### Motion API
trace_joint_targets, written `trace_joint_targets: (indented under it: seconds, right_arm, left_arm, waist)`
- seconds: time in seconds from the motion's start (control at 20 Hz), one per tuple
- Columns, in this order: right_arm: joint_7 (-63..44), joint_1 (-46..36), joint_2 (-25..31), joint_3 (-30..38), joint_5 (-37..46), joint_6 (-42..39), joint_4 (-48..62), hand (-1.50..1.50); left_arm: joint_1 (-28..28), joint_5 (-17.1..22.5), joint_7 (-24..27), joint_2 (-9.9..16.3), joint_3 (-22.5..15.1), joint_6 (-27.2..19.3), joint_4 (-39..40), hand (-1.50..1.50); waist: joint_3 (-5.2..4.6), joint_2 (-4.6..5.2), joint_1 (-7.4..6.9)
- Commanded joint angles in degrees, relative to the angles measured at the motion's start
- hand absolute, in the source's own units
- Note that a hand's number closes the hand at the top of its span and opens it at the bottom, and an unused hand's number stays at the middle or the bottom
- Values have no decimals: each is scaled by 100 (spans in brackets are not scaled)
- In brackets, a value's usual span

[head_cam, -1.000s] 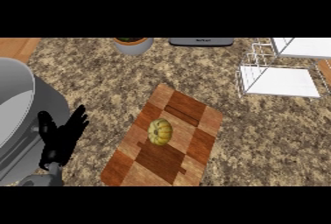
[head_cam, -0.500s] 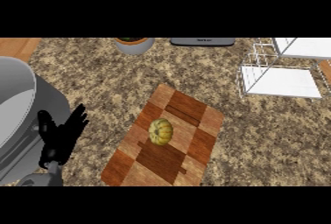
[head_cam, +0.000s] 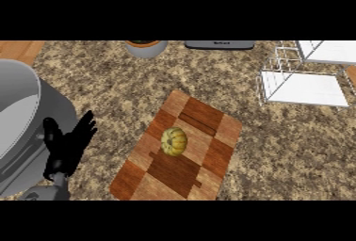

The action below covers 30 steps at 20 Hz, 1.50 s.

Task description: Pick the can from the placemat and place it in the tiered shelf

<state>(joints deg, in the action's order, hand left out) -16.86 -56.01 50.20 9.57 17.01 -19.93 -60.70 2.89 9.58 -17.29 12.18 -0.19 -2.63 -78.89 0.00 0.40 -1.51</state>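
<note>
While we look steeply down, the speckled granite desk fills most of what we see. At the far left a large grey rounded body covers its edge. Next in size, our wooden checkered placemat lies tilted near the middle of the desk, its squares in light and dark brown. At the upper right stands the white wire tiered shelf, well apart from the placemat, with a flat white tier facing us and another behind it. Our left hand shows at the lower left, black, with fingers straight and spread upward, holding nothing, resting beside the grey body and apart from the placemat. At the top edge we see a dark flat appliance and, to its left, a grey pot with an orange rim. Smallest, the can, yellowish and ribbed as seen from above, sits on the placemat near its centre, untouched. Our right hand shows nowhere.
</note>
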Motion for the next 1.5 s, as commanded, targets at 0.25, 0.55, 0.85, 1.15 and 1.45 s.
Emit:
trace_joint_targets:
  seconds: [0.25,0.55,0.85,1.15,1.45]
  right_arm:
    - [1273,-806,-328,-218,879,722,1937,150]
    - [1614,-895,-692,-261,1224,1302,2407,150]
    - [2059,-1371,-332,-72,1206,781,3005,150]
    - [2128,-1372,-544,-293,1614,1153,3131,150]
    - [1944,-1613,-441,605,954,1424,3785,-150]
  left_arm:
    - [255,-30,-27,64,153,111,297,0]
    - [218,20,56,-26,196,208,328,0]
    - [124,-63,-147,-63,169,84,-37,0]
    - [-49,41,-117,15,275,296,-49,0]
    - [16,-110,47,-70,223,213,92,0]
  waist:
    - [1,21,-38]
    - [1,2,3]
    - [1,-8,11]
    - [0,-14,29]
    - [3,15,-4]
